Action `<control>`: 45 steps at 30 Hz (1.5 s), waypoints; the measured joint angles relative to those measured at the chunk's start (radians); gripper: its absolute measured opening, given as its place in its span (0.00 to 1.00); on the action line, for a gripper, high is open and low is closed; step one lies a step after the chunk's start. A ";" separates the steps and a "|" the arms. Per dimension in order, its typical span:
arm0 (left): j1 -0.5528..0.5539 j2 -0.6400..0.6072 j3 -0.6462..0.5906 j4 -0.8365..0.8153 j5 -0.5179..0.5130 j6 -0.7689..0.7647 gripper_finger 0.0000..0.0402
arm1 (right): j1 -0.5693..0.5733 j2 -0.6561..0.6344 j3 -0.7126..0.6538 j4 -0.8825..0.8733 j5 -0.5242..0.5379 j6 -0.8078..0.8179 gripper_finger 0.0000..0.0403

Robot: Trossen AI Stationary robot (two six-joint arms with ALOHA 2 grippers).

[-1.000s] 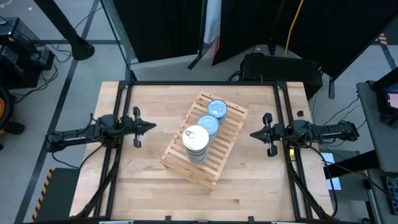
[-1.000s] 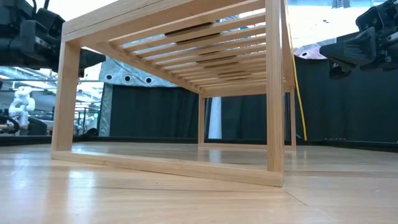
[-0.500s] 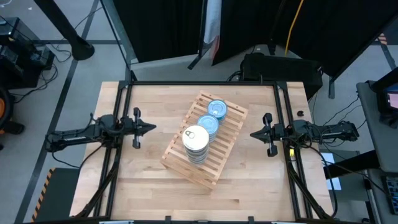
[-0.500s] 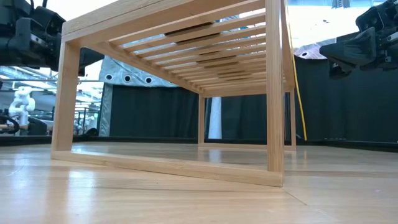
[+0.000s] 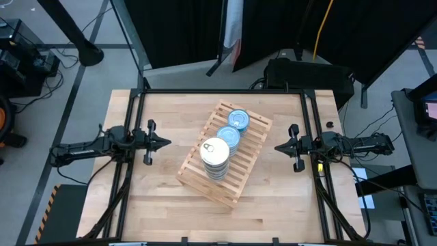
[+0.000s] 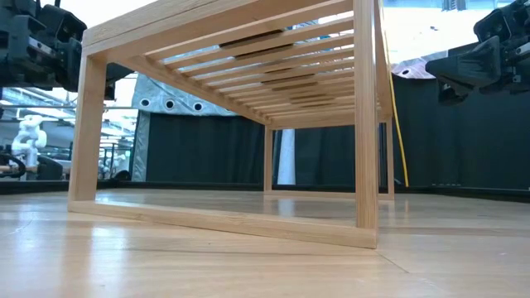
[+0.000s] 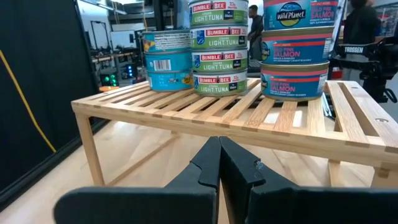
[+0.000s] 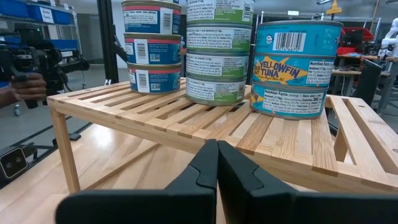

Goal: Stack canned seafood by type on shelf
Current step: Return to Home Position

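Stacked tins (image 5: 217,154) stood on the shelf (image 5: 247,158), well apart from the left gripper (image 5: 164,142) and right gripper (image 5: 278,147), both with jaws pressed together.

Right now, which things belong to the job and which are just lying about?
Job: three stacks of tins, shelf, left gripper and right gripper parked either side.
Not the job: yellow cable, black curtains behind the table.

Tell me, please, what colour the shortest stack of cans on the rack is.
Teal cans with yellow lettering, clearest in the right wrist view.
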 joint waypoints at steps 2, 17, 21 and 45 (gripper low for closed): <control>0.000 0.000 0.000 0.000 0.000 0.000 0.02 | 0.000 0.000 0.000 0.000 0.000 0.000 0.00; 0.000 0.000 0.000 -0.002 -0.014 0.001 0.02 | 0.000 0.000 0.000 0.000 0.000 0.000 0.00; 0.000 0.000 0.000 -0.003 -0.014 0.001 0.02 | 0.000 0.000 0.000 0.000 0.000 0.000 0.00; -0.051 0.000 -0.001 0.003 0.003 -0.066 0.01 | 0.000 0.000 0.000 0.000 0.000 0.000 0.00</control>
